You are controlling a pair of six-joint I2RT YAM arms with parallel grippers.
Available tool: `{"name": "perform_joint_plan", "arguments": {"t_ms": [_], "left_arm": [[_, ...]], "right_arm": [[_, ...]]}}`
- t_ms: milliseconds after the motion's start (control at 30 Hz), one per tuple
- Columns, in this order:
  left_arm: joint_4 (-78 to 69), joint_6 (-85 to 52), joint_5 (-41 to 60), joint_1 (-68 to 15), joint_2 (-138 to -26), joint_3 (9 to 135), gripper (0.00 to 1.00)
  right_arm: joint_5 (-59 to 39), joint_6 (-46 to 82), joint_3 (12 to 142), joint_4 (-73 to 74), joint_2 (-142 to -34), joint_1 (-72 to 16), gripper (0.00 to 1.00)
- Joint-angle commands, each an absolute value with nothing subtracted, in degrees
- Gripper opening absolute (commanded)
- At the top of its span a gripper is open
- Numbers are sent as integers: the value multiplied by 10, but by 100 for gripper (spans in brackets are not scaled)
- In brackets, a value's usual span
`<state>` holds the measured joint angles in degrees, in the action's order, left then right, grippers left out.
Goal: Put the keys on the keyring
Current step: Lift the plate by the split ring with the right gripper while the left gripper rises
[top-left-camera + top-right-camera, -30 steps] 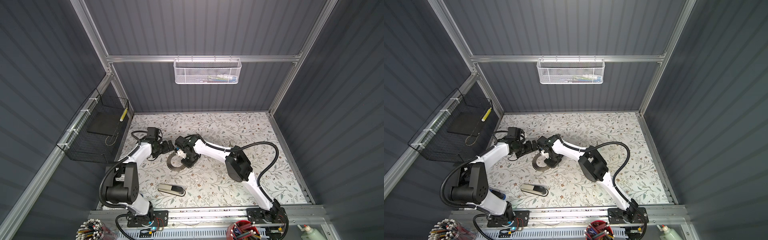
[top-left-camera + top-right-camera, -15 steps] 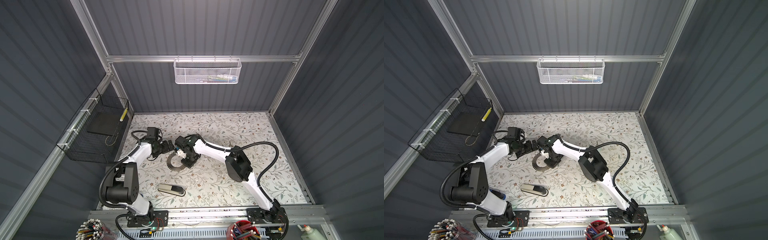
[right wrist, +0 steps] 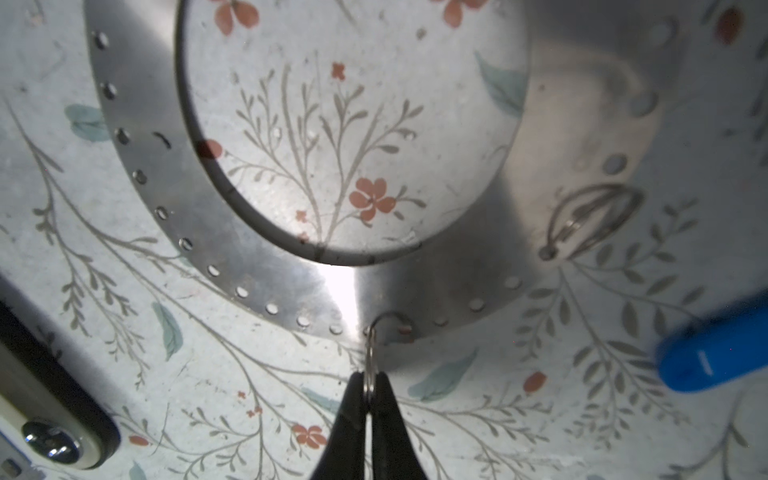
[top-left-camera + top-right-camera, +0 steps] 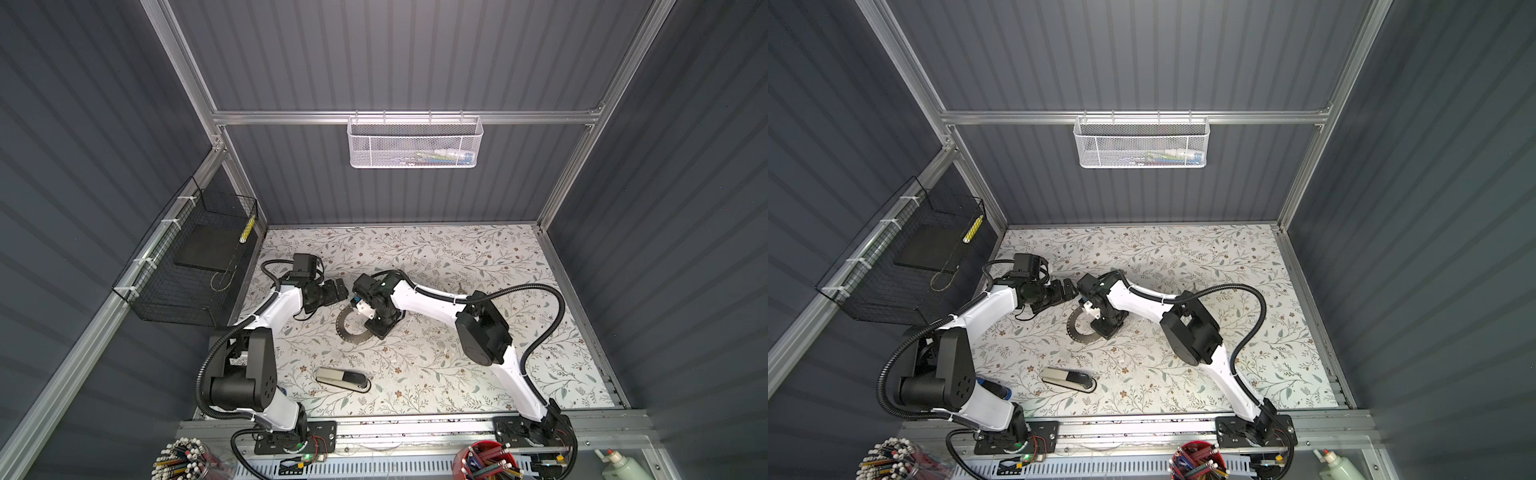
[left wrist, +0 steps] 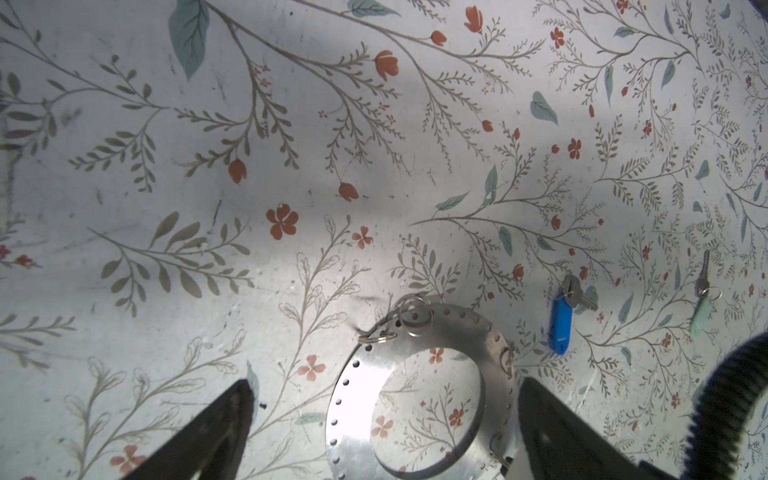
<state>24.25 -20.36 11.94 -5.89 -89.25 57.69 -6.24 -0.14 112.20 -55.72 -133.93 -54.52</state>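
The keyring [image 5: 357,399], a large flat grey metal ring with tiny holes round its band, lies on the floral mat in both top views [image 4: 347,330] [image 4: 1076,329]. My right gripper [image 3: 369,384] is shut on a small wire ring [image 3: 370,353] hooked through a hole in the keyring's [image 3: 291,282] edge. My left gripper [image 5: 384,390] hangs open over the keyring, its fingers [image 5: 237,407] either side of it and touching nothing. The keys lie on the mat beyond the keyring, one with a blue tag [image 5: 560,322] [image 3: 715,353], one with a mint-green tag [image 5: 702,309].
More small wire rings [image 5: 413,316] hang on the keyring's band. A grey-and-black stapler [image 4: 343,378] [image 4: 1069,379] lies nearer the front edge. A black wire basket [image 4: 195,266] hangs on the left wall and a white mesh basket [image 4: 413,143] on the back wall.
My right gripper has closed its jaws onto the small wire ring. The right arm has shifted slightly to the right, and the left gripper stays open.
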Motion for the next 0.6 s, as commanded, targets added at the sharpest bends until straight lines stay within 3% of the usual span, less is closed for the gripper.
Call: {"name": "perform_joint_plan", "arguments": {"t_ms": [0,367,567], "left_arm": [[243,-206,116,-56,-876,574,100],[200,-191,150,-56,-846,552,100],[120,-163,178,-64,-774,507,96]], "right_arm": [[-68,-12,1105,-543,-1312,-548,7],[-71,-54,963,-457,-1202,-532,7],[-76,-112,904,-417,-1128,-509,6]]}}
